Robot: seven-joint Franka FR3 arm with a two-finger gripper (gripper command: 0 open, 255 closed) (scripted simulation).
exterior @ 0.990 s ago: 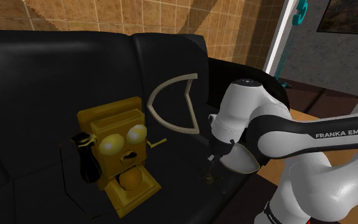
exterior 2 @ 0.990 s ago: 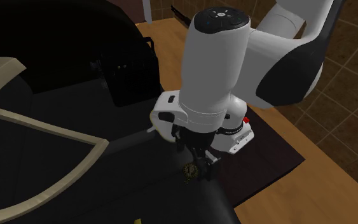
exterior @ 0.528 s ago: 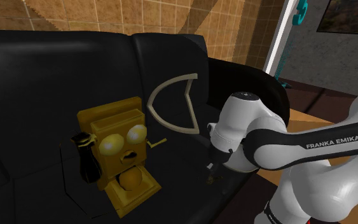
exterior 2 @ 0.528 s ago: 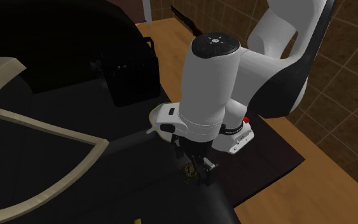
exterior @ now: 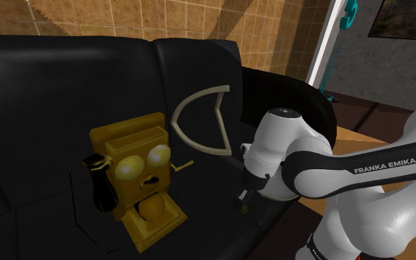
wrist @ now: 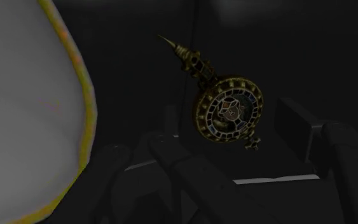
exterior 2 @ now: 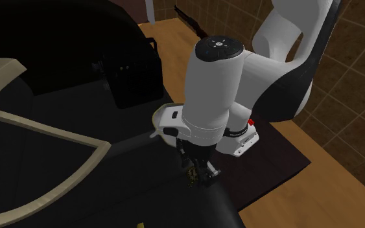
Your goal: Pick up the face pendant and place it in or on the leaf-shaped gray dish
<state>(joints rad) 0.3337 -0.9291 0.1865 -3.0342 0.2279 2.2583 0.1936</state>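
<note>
The face pendant (wrist: 228, 109) is a small round brass-coloured disc with a pointed stem. It lies on the black sofa seat near its front edge (exterior: 241, 210) (exterior 2: 189, 174). My gripper (wrist: 231, 130) (exterior: 245, 204) (exterior 2: 198, 172) points straight down over it. One finger (wrist: 171, 156) stands on each side of the disc, still slightly apart from it, so the pendant is not clasped. The leaf-shaped dish (exterior: 196, 96) shows as a pale rounded shape with a yellowish edge, close beside my gripper.
A golden toy telephone with a face (exterior: 136, 173) stands on the seat at the shoulder view's left. The pale rounded dish with a yellowish edge (wrist: 25, 114) sits close beside the gripper. A dark low table (exterior 2: 275, 152) and wooden floor lie beyond the sofa's edge.
The arm has come down so the gripper reaches the seat around the pendant. The fingers have drawn closer together since half a second ago.
</note>
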